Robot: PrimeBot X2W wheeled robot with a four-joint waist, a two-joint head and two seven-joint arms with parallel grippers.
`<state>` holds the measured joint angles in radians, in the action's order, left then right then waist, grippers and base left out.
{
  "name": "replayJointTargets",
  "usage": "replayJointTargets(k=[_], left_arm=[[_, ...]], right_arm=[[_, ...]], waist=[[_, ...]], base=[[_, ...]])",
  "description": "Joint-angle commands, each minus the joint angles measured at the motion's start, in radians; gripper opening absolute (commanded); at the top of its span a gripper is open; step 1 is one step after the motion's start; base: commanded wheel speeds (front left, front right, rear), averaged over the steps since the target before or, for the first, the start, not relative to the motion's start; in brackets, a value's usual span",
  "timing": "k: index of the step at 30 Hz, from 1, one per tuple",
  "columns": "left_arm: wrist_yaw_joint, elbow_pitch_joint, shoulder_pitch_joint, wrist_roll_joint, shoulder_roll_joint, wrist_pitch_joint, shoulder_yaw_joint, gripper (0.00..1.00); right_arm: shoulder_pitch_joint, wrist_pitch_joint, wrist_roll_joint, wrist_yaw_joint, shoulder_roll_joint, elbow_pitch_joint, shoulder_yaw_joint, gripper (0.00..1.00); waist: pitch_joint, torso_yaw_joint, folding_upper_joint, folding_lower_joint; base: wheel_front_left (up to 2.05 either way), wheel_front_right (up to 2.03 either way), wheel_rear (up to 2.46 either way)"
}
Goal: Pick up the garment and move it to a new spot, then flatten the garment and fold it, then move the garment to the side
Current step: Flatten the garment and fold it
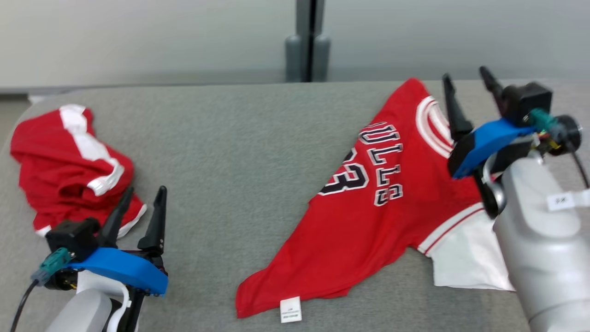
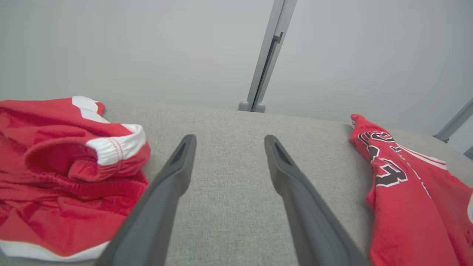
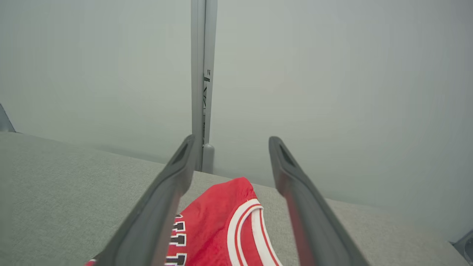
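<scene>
Red jersey (image 1: 392,207) lies skewed on the right half of the grey cloth-topped table (image 1: 258,152), hem bunched; right gripper (image 1: 465,74) above its collar, left gripper (image 1: 145,190) beside red shorts (image 1: 64,161); both spread wide, empty; risk: folding unflattened cloth traps creases; left gripper may snag shorts.

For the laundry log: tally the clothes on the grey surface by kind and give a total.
Red lettered jersey: 1
Crumpled red garment with white trim, likely shorts: 1
Total: 2
</scene>
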<state>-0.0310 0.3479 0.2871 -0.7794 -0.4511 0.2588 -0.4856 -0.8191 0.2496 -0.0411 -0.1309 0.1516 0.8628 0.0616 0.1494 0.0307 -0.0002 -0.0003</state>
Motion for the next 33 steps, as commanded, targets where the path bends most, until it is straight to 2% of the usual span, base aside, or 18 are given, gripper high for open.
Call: replayJointTargets(k=[1,5,10,17,26,33], left_arm=[[0.011,-0.008,-0.021,0.011,0.001,0.006,0.019,1.0],[0.026,-0.056,-0.062,0.042,0.026,0.007,0.104,1.0],[0.003,-0.078,-0.125,0.104,0.068,0.007,0.194,1.0],[-0.033,-0.075,-0.172,0.218,0.126,0.007,0.285,1.0],[-0.075,-0.06,-0.2,0.32,0.203,0.007,0.388,1.0],[-0.095,-0.038,-0.198,0.357,0.221,0.007,0.39,1.0]], right_arm=[[0.046,0.008,-0.014,0.0,-0.007,-0.027,0.02,1.0],[0.181,0.015,-0.084,0.0,-0.014,-0.162,0.061,1.0],[0.355,0.016,-0.152,0.0,-0.024,-0.294,0.07,1.0],[0.539,0.016,-0.181,0.0,-0.049,-0.439,0.009,1.0],[0.638,0.016,-0.124,0.0,-0.08,-0.503,-0.027,1.0],[0.65,0.016,-0.111,0.0,-0.09,-0.494,-0.042,1.0]], waist=[[-0.047,-0.052,0.0002,0.0003],[-0.069,-0.087,0.0002,0.0003],[-0.085,-0.119,0.0002,0.0003],[-0.101,-0.146,0.0002,0.0003],[-0.108,-0.155,0.0002,0.0003],[-0.102,-0.141,0.0002,0.0003]], base=[[0.0,0.0,0.0],[0.0,0.0,0.0],[0.0,0.0,0.0],[0.0,0.0,0.0],[0.0,0.0,0.0],[0.0,0.0,0.0]])
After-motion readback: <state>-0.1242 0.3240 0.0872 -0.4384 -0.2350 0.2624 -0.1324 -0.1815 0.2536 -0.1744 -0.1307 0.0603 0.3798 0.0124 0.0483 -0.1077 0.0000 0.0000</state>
